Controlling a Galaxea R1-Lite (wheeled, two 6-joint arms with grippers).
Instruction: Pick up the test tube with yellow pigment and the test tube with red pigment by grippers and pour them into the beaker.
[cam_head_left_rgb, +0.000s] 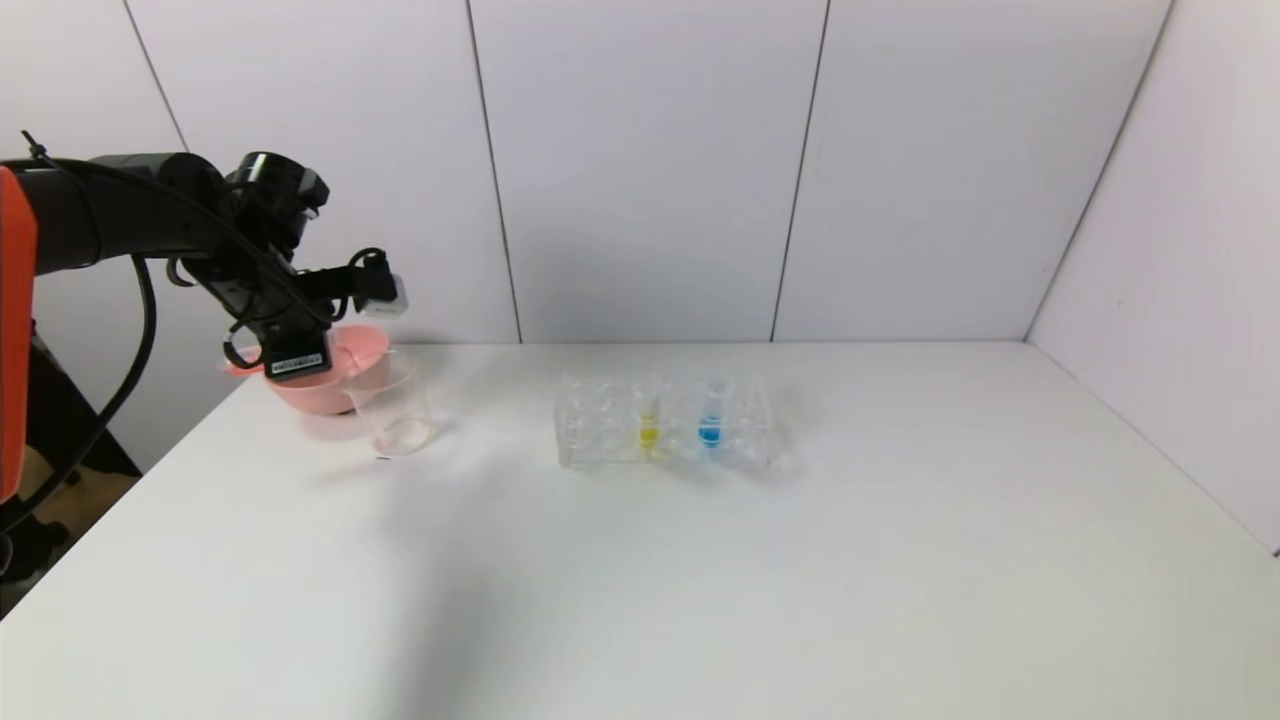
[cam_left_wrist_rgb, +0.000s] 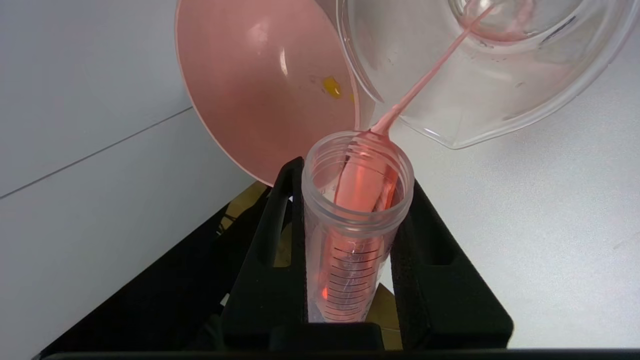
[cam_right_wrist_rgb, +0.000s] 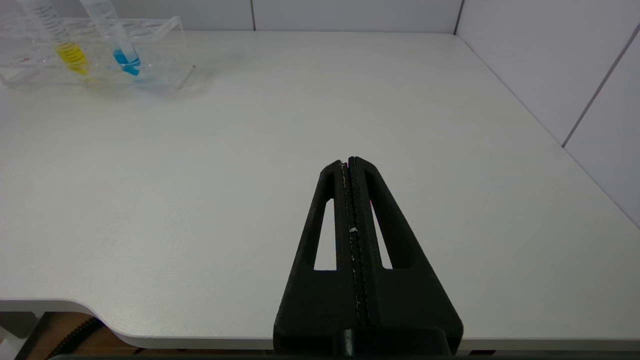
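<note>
My left gripper (cam_left_wrist_rgb: 355, 175) is shut on the test tube with red pigment (cam_left_wrist_rgb: 357, 225), which is tilted mouth-down. A thin red stream runs from the tube's mouth into the clear beaker (cam_left_wrist_rgb: 480, 75). In the head view the left gripper (cam_head_left_rgb: 335, 350) hangs over the beaker (cam_head_left_rgb: 395, 415) at the table's far left. The test tube with yellow pigment (cam_head_left_rgb: 648, 420) stands upright in the clear rack (cam_head_left_rgb: 600, 425), and it shows again in the right wrist view (cam_right_wrist_rgb: 70, 50). My right gripper (cam_right_wrist_rgb: 348, 162) is shut and empty, well above the table's near right part.
A pink bowl (cam_head_left_rgb: 330, 385) stands right behind the beaker, touching it, with a yellow spot inside (cam_left_wrist_rgb: 331, 86). A tube with blue liquid (cam_head_left_rgb: 710, 425) stands beside the yellow one in the rack. White wall panels close the back and right sides.
</note>
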